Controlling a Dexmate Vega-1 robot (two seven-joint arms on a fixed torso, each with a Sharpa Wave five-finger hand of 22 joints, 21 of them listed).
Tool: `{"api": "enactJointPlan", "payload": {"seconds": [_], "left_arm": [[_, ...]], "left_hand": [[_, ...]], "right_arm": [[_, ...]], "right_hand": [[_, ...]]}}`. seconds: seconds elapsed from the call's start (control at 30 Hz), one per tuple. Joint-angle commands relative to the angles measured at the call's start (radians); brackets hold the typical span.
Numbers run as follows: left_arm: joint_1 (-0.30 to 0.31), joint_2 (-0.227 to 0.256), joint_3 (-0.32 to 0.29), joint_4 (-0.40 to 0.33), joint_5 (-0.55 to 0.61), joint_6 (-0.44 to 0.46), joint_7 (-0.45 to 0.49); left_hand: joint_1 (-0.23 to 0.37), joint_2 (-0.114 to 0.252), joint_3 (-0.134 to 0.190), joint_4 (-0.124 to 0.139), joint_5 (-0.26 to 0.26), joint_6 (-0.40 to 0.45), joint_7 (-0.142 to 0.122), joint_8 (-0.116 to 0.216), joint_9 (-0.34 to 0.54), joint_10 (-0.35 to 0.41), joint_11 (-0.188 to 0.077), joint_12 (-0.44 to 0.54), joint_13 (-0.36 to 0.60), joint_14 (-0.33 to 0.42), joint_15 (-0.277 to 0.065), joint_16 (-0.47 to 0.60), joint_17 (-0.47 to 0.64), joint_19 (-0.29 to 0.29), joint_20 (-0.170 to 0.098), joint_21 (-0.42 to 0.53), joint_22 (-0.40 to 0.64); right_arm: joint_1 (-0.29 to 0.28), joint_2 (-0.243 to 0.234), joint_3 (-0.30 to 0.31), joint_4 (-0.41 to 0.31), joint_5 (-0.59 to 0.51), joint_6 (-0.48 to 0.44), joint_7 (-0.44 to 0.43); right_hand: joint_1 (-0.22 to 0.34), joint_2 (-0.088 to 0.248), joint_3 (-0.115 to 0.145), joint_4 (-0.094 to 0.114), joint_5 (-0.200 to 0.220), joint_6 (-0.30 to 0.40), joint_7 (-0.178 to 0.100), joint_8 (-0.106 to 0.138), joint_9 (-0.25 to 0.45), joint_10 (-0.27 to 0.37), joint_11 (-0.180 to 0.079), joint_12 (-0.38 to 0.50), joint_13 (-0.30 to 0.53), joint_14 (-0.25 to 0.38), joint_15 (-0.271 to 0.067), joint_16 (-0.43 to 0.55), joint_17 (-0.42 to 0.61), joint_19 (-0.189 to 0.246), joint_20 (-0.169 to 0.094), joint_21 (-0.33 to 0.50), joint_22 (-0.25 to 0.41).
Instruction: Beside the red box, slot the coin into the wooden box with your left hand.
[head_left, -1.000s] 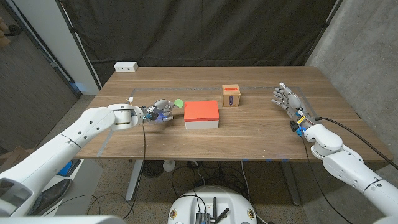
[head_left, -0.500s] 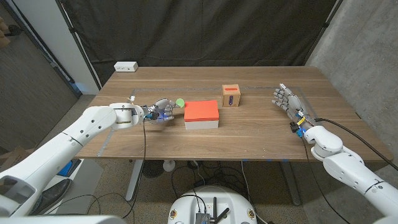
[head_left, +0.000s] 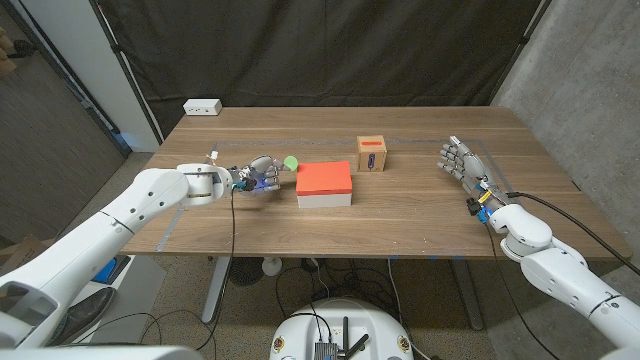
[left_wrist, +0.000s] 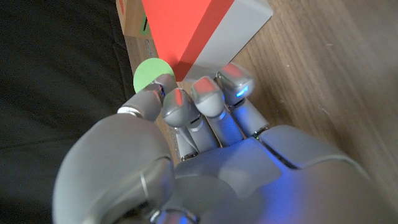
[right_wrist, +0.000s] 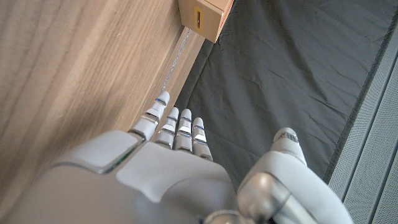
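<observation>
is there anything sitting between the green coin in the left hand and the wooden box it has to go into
Yes. The red box stands on the table between the left hand, which pinches the green coin, and the wooden box farther toward the robot's right. The coin would probably have to travel over or behind the red box.

The left hand (head_left: 258, 176) holds the green coin (head_left: 289, 162) just beside the red box (head_left: 324, 180), which stands directly between that hand and the wooden box (head_left: 372, 153). A strip of bare surface (head_left: 300, 135) runs behind the red box to the wooden box. The two boxes stand apart, with a gap of surface between them. The right hand (head_left: 462, 162), fingers spread, stands near the right edge, well apart from the wooden box. A white device (head_left: 202, 106) sits at the far left corner, off that strip.
</observation>
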Motion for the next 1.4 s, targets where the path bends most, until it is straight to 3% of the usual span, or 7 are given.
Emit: {"api": "enactJointPlan", "payload": {"seconds": [0.03, 0.27, 0.67, 1.1, 1.4], "left_arm": [[-0.065, -0.001, 0.018, -0.016, 0.067, 0.007, -0.007], [-0.139, 0.001, 0.082, -0.062, 0.223, 0.026, 0.056], [-0.237, -0.047, 0.154, -0.05, 0.382, 0.034, 0.004], [-0.297, -0.085, 0.24, -0.095, 0.626, 0.029, 0.037], [-0.385, -0.129, 0.334, -0.107, 0.805, 0.092, 0.032]], "left_hand": [[-0.01, -0.003, 0.004, -0.001, 0.001, 0.055, 0.044, 0.006, 0.006, 0.004, -0.002, -0.002, 0.004, 0.002, -0.001, 0.006, 0.004, -0.002, -0.071, 0.004, 0.0], [-0.012, -0.002, 0.006, -0.002, 0.0, 0.056, 0.044, 0.005, 0.006, 0.003, -0.002, -0.004, 0.003, 0.003, -0.001, 0.007, 0.004, -0.001, -0.071, 0.006, 0.0], [-0.013, -0.007, 0.007, -0.005, 0.0, 0.064, 0.047, -0.002, -0.004, 0.007, -0.002, -0.002, 0.004, 0.005, 0.0, 0.005, 0.002, 0.005, -0.071, 0.008, 0.001], [-0.011, -0.019, 0.004, -0.008, -0.001, 0.07, 0.048, -0.004, -0.004, 0.013, -0.001, -0.003, -0.001, 0.009, 0.0, 0.007, 0.007, 0.014, -0.071, 0.012, 0.002], [-0.007, -0.025, 0.003, -0.006, 0.0, 0.073, 0.046, -0.008, -0.004, 0.013, -0.002, 0.004, 0.006, 0.02, -0.001, 0.012, 0.015, 0.019, -0.071, 0.011, 0.002]], "right_arm": [[-0.029, 0.005, 0.011, -0.013, -0.008, 0.016, -0.016], [-0.041, 0.01, 0.017, -0.019, -0.014, 0.026, -0.025], [-0.061, 0.027, 0.021, -0.021, -0.018, 0.045, -0.035], [-0.093, 0.035, 0.035, -0.034, -0.024, 0.072, -0.041], [-0.106, 0.044, 0.042, -0.041, -0.025, 0.092, -0.037]], "right_hand": [[0.005, 0.009, 0.002, -0.006, -0.001, 0.006, -0.001, 0.004, 0.003, 0.009, 0.0, 0.002, 0.004, 0.006, 0.003, 0.004, 0.001, 0.011, 0.0, -0.001, 0.003], [0.005, 0.009, 0.002, -0.006, -0.001, 0.005, -0.001, 0.003, 0.003, 0.01, -0.001, 0.003, 0.004, 0.005, 0.003, 0.003, 0.001, 0.011, 0.0, -0.003, 0.003], [0.005, 0.01, 0.003, -0.007, -0.001, 0.006, 0.001, 0.004, 0.003, 0.01, 0.0, 0.002, 0.005, 0.005, 0.001, 0.003, 0.0, 0.012, 0.0, -0.008, 0.003], [0.006, 0.01, 0.003, -0.007, -0.001, 0.004, 0.002, 0.003, 0.003, 0.01, -0.002, 0.002, 0.005, 0.006, 0.002, 0.003, -0.001, 0.015, 0.0, -0.01, 0.003], [0.006, 0.01, 0.003, -0.007, -0.001, 0.006, 0.001, 0.004, 0.003, 0.011, -0.001, 0.003, 0.005, 0.007, 0.001, 0.004, -0.002, 0.017, -0.001, -0.012, 0.003]]}}
